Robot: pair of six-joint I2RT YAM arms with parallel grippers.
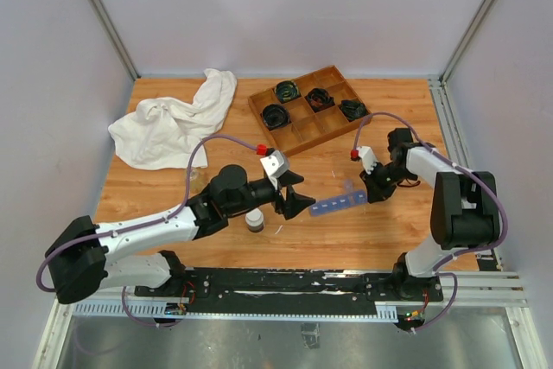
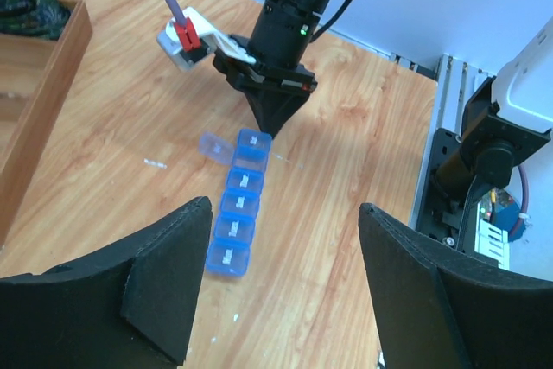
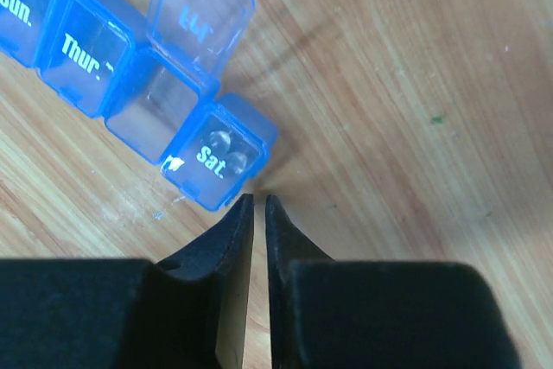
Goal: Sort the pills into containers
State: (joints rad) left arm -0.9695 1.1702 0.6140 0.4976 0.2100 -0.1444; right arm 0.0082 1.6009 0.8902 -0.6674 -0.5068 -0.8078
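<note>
Right gripper (image 3: pixel 257 203) closed, pill organizer (image 3: pixel 95 49) just beyond

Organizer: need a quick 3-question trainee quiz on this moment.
1. True or false: the right end effector is shut.
2. Which organizer compartment is open? A) Sun. B) the one between Thur. and Sat. C) Sat.
3. Fill in: the left end effector is ___.
Key: 1 true; 2 B; 3 open.
</note>
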